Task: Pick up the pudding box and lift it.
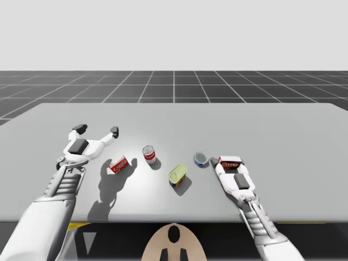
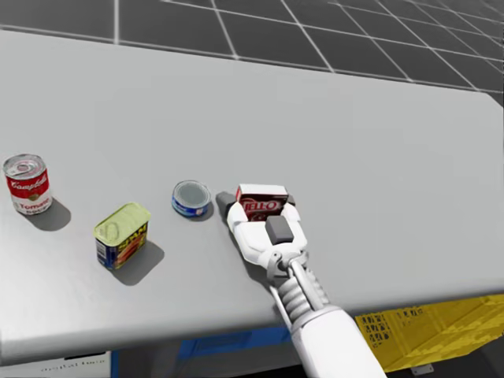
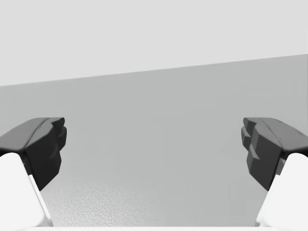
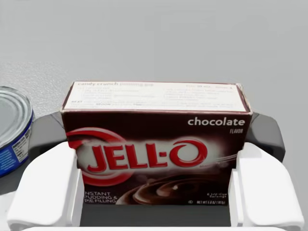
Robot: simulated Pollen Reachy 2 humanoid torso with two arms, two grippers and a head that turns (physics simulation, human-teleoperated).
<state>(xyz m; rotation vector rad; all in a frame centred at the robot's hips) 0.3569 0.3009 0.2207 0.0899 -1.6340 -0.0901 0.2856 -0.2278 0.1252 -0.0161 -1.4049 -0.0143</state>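
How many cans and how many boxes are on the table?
Cans: 3 (red and white can, low blue can, yellow tin)
Boxes: 2 (small red box, brown pudding box)
Total: 5

The brown pudding box (image 4: 156,144) is clamped from both sides by the fingers of the right gripper (image 2: 262,206), and a low blue can (image 2: 191,198) is crowded in just beside its left finger. Bare table (image 2: 394,157) is left beyond the box and to its right. A yellow-topped tin (image 2: 122,234) is set toward the middle, apart from the gripper.
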